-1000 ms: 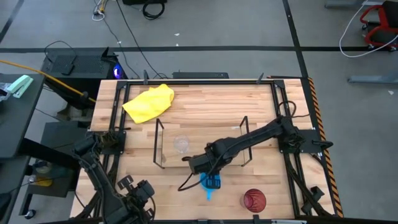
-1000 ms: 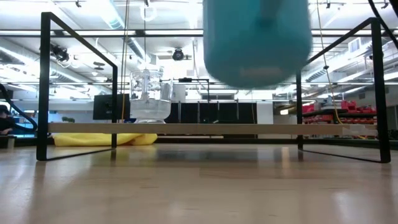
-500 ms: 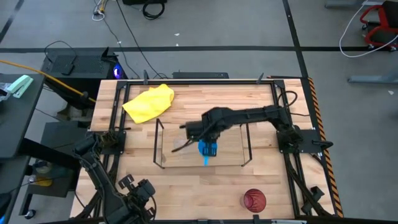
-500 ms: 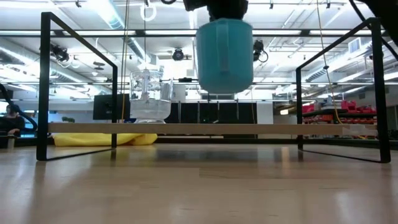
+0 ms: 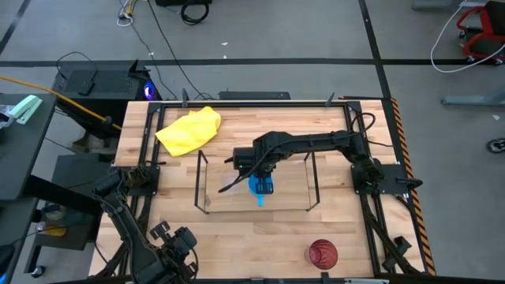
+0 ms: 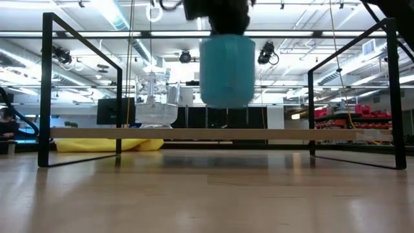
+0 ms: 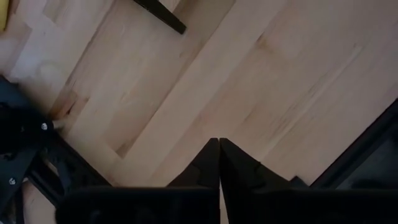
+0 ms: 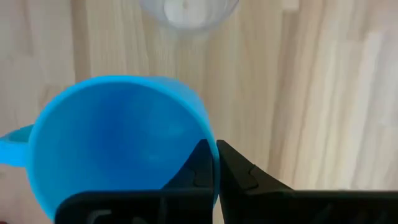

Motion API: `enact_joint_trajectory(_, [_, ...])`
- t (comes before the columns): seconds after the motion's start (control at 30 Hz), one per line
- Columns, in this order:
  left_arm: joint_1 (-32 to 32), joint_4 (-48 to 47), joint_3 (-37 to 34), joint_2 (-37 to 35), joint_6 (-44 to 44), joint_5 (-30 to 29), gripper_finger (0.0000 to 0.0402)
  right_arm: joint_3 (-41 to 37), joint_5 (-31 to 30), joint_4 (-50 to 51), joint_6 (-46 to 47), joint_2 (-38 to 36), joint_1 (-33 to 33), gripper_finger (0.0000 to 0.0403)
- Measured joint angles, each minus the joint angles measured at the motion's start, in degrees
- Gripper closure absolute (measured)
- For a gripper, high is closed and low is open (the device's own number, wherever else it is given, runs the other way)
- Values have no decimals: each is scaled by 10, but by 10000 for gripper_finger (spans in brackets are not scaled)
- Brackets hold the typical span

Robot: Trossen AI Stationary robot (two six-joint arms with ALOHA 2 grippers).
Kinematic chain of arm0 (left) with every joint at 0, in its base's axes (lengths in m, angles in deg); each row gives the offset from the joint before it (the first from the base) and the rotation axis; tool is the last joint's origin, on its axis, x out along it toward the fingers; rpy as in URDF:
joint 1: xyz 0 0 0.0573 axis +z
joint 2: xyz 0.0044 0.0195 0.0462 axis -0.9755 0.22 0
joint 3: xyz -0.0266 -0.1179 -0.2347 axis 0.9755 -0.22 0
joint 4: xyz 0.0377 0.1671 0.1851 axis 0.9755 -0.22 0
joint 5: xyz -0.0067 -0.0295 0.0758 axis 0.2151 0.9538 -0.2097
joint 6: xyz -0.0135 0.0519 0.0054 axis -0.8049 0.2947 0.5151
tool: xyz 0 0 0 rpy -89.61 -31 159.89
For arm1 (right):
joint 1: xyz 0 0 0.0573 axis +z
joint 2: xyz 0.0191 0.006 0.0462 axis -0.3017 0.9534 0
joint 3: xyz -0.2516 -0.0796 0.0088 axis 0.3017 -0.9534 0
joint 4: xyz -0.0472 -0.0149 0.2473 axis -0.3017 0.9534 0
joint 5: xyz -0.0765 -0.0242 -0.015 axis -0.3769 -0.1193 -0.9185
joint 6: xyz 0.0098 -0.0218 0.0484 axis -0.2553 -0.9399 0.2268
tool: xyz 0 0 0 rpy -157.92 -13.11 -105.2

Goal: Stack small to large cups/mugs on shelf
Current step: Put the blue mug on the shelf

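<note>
**A:** where was the blue mug (image 5: 261, 188) when we looked?

**B:** up in the air over the shelf (image 5: 202, 183); our right gripper (image 8: 216, 163) had its fingers clamped on the rim; clear cup (image 6: 154, 100) sat on the shelf just beside it; red cup (image 5: 322, 254) was well apart, near the table's front edge.

**A:** left gripper (image 7: 219, 163)?

**B:** fingers pressed together, holding nothing, parked at the front left corner.

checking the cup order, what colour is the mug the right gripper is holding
Bright blue mug, inside and out; the right wrist view shows it best.
</note>
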State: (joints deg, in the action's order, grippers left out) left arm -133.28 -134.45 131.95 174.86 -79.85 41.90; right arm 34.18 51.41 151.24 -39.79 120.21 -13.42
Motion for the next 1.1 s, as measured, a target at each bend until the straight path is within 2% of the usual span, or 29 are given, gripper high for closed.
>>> enact_joint_trajectory(0.13, [0, 0, 0, 0, 0, -2, 395, -54, -16, -10, -9, 0, 0, 398])
enact_joint_trajectory(0.3, [0, 0, 0, 0, 4, -3, 375, -77, -17, -42, -18, 1, -3, 398])
enact_joint_trajectory(0.7, [0, 0, 0, 0, -6, -4, 396, -78, -4, -73, -17, 1, -20, 396])
enact_joint_trajectory(0.93, [0, 0, 0, 0, -7, -4, 372, -78, 20, -71, -17, 1, -22, 380])
enact_joint_trajectory(1.1, [0, 0, 0, 0, -7, -4, 377, -78, 21, -71, -18, 1, -22, 374])
